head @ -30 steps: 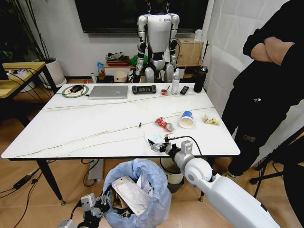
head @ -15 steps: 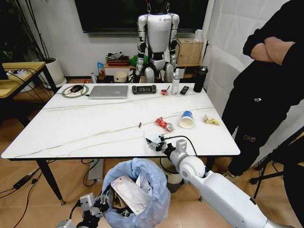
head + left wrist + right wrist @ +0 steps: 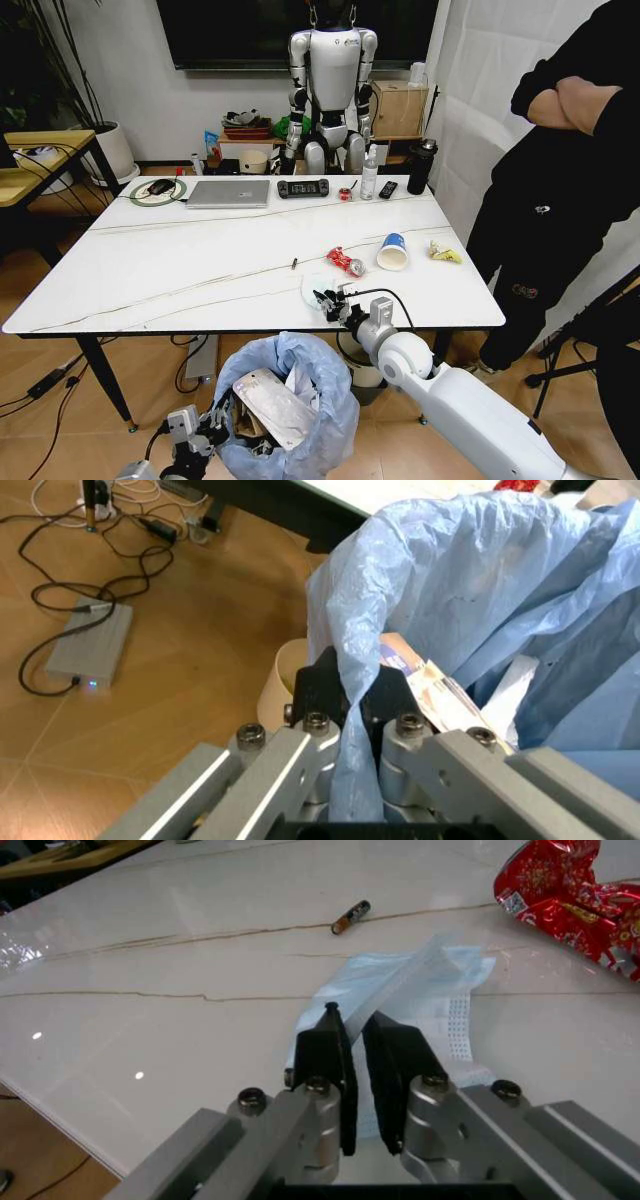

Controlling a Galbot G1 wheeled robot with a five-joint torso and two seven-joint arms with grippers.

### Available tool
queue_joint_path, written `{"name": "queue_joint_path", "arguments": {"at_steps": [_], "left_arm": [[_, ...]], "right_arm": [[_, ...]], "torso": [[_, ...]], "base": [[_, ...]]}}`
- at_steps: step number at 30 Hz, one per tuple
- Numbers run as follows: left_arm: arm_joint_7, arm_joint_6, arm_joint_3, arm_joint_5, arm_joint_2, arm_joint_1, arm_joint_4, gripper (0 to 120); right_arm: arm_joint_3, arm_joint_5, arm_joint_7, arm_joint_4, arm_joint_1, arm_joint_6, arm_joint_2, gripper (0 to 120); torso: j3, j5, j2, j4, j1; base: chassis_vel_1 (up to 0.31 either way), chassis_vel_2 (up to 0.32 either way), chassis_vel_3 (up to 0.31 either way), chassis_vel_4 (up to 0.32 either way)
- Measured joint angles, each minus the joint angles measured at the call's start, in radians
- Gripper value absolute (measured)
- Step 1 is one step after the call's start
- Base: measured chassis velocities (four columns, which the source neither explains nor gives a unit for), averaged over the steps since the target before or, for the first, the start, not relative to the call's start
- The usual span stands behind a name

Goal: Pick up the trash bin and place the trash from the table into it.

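Observation:
The trash bin (image 3: 300, 395) with its crinkly light-blue bag hangs low in front of the table (image 3: 180, 275). A flattened carton (image 3: 268, 405) lies inside it. My left gripper (image 3: 350, 694) is shut on the bag at the bin's rim. At the table's front edge my right gripper (image 3: 355, 1039) is closing on a raised fold of a light-blue face mask (image 3: 440, 979). More trash lies beyond it: a crushed red can (image 3: 346, 262), a blue-and-white paper cup (image 3: 393, 252), a yellow wrapper (image 3: 445, 254) and a small dark battery (image 3: 294, 264).
A laptop (image 3: 229, 193), a controller (image 3: 303, 187), bottles (image 3: 369, 175) and a round pad (image 3: 158, 190) line the table's far edge. A person (image 3: 560, 200) stands at the right. Another bin (image 3: 368, 372) stands under the table. A wood-topped desk (image 3: 40, 160) is at the left.
My right arm has shifted slightly left along the table's front edge, with the gripper staying at the mask. The bin and my left gripper have not moved.

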Motion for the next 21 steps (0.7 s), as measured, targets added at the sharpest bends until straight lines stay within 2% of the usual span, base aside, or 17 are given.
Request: {"name": "queue_joint_path", "arguments": {"at_steps": [2,8,13,15,19,21], "left_arm": [[0.0,0.0,0.0,0.0,0.0,0.001,-0.001,0],[0.0,-0.001,0.001,0.0,0.0,0.002,-0.001,0],[0.001,-0.001,0.002,0.0,0.002,0.003,-0.001,0],[0.001,-0.001,0.002,0.0,0.003,0.004,-0.002,0],[0.001,-0.002,0.002,0.0,0.004,0.003,-0.004,0],[0.001,-0.002,0.002,0.0,0.004,0.002,-0.004,0]], "right_arm": [[0.0,0.0,-0.001,0.002,-0.001,0.002,0.0,0],[0.01,0.003,-0.048,0.028,-0.007,0.051,-0.009,0],[0.041,0.089,-0.144,0.173,-0.025,0.154,-0.081,0],[0.044,0.097,-0.158,0.189,-0.03,0.165,-0.092,0],[0.048,0.12,-0.283,0.304,-0.103,0.242,-0.167,0],[0.047,0.12,-0.298,0.319,-0.115,0.25,-0.175,0]], "torso": [[0.0,0.0,0.0,0.0,0.0],[0.0,0.0,0.0,0.0,0.0],[0.0,0.0,0.0,0.0,0.0],[0.0,0.0,0.0,0.0,0.0],[0.0,0.0,0.0,-0.0002,0.0],[0.0,0.0002,0.0,-0.0002,0.0]], "base": [[0.0,0.0,0.0,0.0],[0.0,0.0,0.0,0.0],[0.0,0.0,0.0,0.0],[0.0,0.0,0.0,0.0],[0.0,0.0,0.0,0.0],[0.0,0.0,0.0,0.0]]}}
